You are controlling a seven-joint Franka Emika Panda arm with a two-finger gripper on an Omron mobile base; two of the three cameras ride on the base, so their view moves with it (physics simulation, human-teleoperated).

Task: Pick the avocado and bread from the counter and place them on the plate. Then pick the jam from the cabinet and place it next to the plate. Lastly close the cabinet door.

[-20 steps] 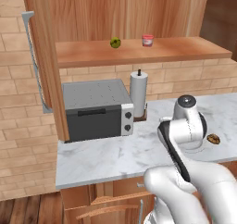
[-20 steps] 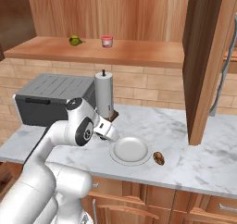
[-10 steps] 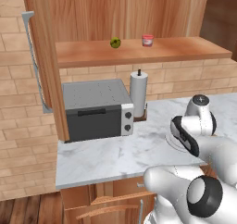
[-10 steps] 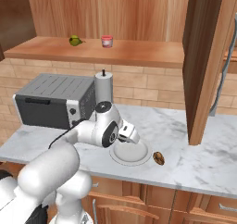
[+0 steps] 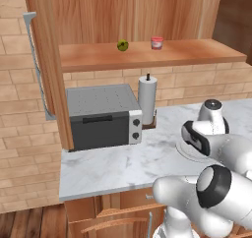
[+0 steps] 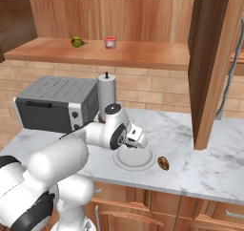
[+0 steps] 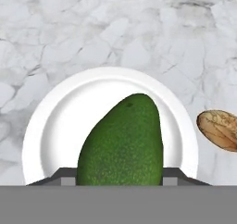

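Green, pebbled avocado (image 7: 121, 142) sits clamped between narrow fingers (image 7: 62, 173), directly above the white plate (image 7: 51, 121) on the counter (image 7: 92, 28). Firm but bruisable, light, rounded — grip across the broad middle. Bread (image 7: 219, 128) lies just right of the plate — light, crumbly.

Marble counter (image 6: 200, 163) bears plate (image 6: 143, 161), bread (image 6: 163, 163), oven (image 6: 50, 103).
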